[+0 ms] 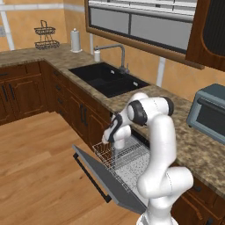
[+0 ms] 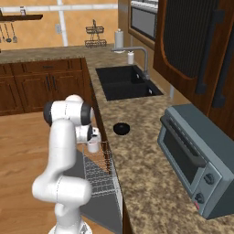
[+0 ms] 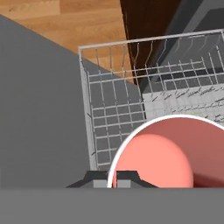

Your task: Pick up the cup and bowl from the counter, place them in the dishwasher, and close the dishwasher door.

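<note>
The cup [image 2: 93, 146], white-grey outside and salmon-red inside [image 3: 159, 157], hangs upright in my gripper [image 2: 93, 139], which is shut on its wall. It hovers just above the far end of the white wire rack [image 3: 116, 109], pulled out of the dishwasher [image 1: 132, 154]. In the hand view the gripper [image 3: 116, 179] straddles the cup's rim. The grey dishwasher door [image 1: 99, 173] is dropped open, with its black bar handle toward the floor. The black bowl [image 2: 121, 129] sits on the granite counter [image 2: 137, 164] between the sink and the toaster oven.
A dark sink [image 1: 105, 79] with a faucet is set in the counter beyond the dishwasher. A grey toaster oven [image 2: 196, 155] stands on the counter to the right. A white bottle [image 2: 130, 57] and a paper towel roll [image 1: 75, 40] stand behind the sink. Wood floor lies left of the door.
</note>
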### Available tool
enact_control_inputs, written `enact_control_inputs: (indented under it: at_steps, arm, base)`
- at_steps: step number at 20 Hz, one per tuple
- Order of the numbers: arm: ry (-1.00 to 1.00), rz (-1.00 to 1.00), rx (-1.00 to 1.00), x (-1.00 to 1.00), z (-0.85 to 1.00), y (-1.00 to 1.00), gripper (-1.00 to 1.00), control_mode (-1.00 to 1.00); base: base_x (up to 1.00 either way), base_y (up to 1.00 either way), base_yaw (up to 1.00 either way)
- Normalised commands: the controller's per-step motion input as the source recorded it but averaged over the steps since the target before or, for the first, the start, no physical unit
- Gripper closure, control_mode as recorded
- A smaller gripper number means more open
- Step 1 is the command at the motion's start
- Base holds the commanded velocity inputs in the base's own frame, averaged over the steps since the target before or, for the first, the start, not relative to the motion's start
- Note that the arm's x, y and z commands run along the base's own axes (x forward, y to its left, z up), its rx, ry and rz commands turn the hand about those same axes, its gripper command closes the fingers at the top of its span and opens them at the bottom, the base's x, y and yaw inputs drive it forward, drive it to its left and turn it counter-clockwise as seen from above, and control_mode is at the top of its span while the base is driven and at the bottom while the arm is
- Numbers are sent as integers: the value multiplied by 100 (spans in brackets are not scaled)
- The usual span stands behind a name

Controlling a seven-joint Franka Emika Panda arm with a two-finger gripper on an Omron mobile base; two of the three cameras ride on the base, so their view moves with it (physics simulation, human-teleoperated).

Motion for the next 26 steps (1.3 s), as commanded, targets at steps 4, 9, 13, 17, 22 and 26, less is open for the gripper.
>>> enact_control_inputs:
  at_steps: [4,9,13,17,22,26]
  arm:
    - [4,-3,0,44,-52,13,100,-100]
    - [2,-2,-1,45,-50,10,100,-100]
    - [-3,-1,-4,56,-39,16,100,-100]
    - [-1,0,-3,41,-60,6,100,-100]
    - [1,0,-4,30,-72,7,100,-100]
    - [3,0,-3,7,-78,10,100,-100]
  base:
    - [0,0,0]
    - [0,0,0]
    - [0,0,0]
    - [0,0,0]
    - [0,0,0]
    - [0,0,0]
